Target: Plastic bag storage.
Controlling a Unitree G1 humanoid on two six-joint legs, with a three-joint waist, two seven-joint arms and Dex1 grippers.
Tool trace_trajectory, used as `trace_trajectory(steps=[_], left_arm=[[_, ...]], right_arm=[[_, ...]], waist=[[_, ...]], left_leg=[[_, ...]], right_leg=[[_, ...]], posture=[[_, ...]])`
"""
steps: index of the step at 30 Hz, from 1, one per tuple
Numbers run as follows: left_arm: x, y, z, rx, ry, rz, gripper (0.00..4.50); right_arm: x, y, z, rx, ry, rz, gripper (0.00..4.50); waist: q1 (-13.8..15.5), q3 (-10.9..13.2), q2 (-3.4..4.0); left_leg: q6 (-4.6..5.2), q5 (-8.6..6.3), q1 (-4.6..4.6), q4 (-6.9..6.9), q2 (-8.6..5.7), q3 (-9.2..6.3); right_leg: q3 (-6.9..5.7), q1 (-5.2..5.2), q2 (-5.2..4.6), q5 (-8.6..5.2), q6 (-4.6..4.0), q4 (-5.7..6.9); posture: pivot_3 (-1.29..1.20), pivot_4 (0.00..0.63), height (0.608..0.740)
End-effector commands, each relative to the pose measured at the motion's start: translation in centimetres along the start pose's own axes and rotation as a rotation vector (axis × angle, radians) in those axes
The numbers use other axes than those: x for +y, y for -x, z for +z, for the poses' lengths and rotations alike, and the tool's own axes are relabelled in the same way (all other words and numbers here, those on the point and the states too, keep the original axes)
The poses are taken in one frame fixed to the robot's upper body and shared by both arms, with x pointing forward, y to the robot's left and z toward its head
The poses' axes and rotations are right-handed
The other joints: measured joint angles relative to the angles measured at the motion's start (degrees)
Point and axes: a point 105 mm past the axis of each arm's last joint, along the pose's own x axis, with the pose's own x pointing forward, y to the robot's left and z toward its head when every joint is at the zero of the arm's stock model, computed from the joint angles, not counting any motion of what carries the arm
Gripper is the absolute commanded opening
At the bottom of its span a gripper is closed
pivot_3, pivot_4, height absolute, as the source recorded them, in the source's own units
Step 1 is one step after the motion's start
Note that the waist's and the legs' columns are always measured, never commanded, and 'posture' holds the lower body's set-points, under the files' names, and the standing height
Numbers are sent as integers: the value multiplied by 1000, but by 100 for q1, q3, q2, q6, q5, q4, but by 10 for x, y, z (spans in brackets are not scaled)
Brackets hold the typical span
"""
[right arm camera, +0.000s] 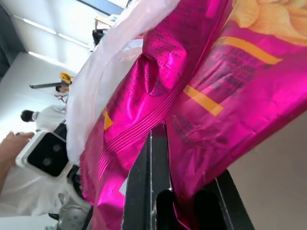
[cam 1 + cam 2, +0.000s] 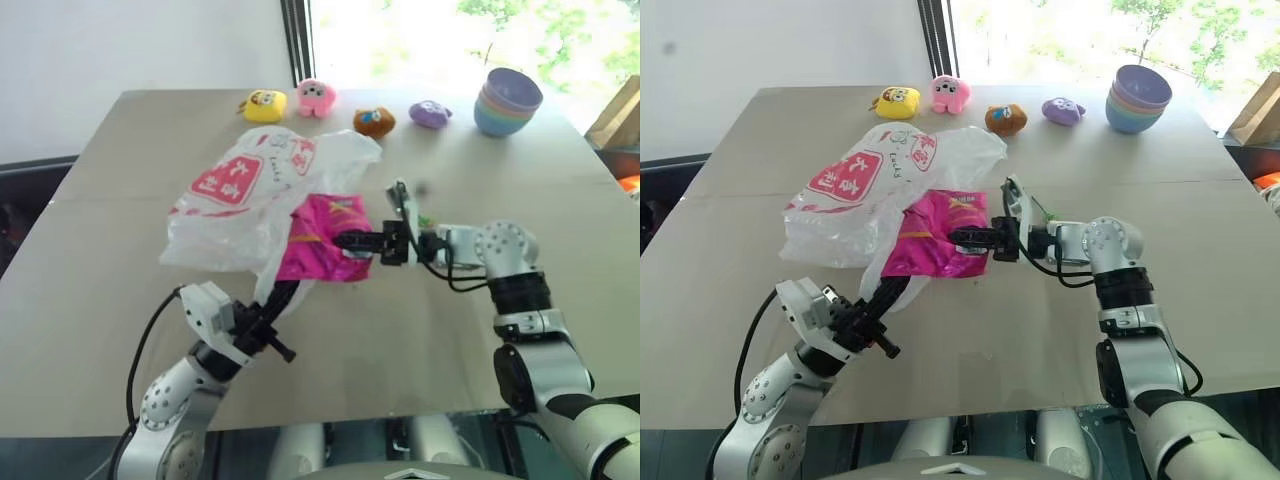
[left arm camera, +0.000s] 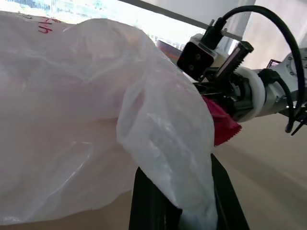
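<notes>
The plastic bag (image 2: 245, 205) lies crumpled left of centre on the tabletop (image 2: 560, 190), well in from every edge, with bare board on its left, on its right, and between it and the near edge. The left claw (image 2: 278, 299) is clamped on a twisted lower tail of the bag near the front edge. The right claw (image 2: 350, 240) reaches in from the right, pinched tight on the edge of a glossy magenta snack packet (image 2: 325, 238) that sits against the bag's right side, partly under its film. The bag carries red panels with white characters and some small red print, too small to read; the packet shows yellow stripes. Along the far edge stand four small plush toys (image 2: 316, 97) and a stack of pastel bowls (image 2: 507, 103). The tabletop is plain beige board; behind it a bright window with greenery and a white wall
</notes>
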Motion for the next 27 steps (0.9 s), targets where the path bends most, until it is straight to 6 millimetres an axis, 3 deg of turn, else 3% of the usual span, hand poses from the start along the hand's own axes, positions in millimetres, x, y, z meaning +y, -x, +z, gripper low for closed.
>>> trace_trajectory(steps=[1, 6, 10, 12, 16, 20, 24, 27], left_arm=[[-21, -1, 8, -24, 31, -107, 0], [-33, 4, 1, 23, 77, -192, 0], [-31, 5, -1, 35, 65, -203, 0], [-27, 4, -1, 29, 37, -187, 0], [-23, 4, 0, 17, 25, -173, 0], [-13, 2, 2, 4, -12, -148, 0], [2, -6, 11, -37, -56, -103, 0], [12, -10, 19, -74, -77, -75, 0]], right_arm=[[4, -15, 18, -45, 84, 35, 30], [-10, -43, 48, -182, 242, -50, 30], [-3, -56, 65, -308, 327, -53, 30], [7, -53, 82, -452, 364, -44, 30], [17, -27, 113, -719, 360, -55, 30], [23, 18, 133, -922, 394, -125, 30], [34, 45, 124, -969, 457, -193, 30], [38, 55, 106, -951, 462, -270, 30]], waist=[[-2, 0, 1], [-12, 5, 8], [-8, 7, 11], [-3, 9, 12], [15, 12, 15], [17, 12, 15], [3, 13, 18], [-1, 14, 20]], left_leg=[[0, 0, -6, 0, 0, 1], [-3, 2, -38, 5, -1, 16], [-24, 14, -43, 2, 1, 16], [-27, 15, -44, 2, 3, 17], [-29, 16, -51, 2, 2, 14], [-30, 16, -50, 2, 2, 15], [-32, 17, -48, 1, 2, 12], [-33, 18, -46, 1, 4, 14]], right_leg=[[0, -7, 0, 0, 0, 0], [9, -47, 0, 1, 0, 14], [7, -52, 1, 1, 0, 12], [7, -51, 0, 1, 0, 11], [5, -52, -6, 1, 0, 9], [6, -52, -7, 1, 1, 9], [4, -52, -6, 1, 1, 16], [6, -52, -6, 1, 1, 20]], posture=[[0, 150, 740], [0, 150, 740], [0, 150, 740], [0, 150, 740], [0, 150, 740], [0, 150, 740], [0, 150, 740], [0, 150, 740]])
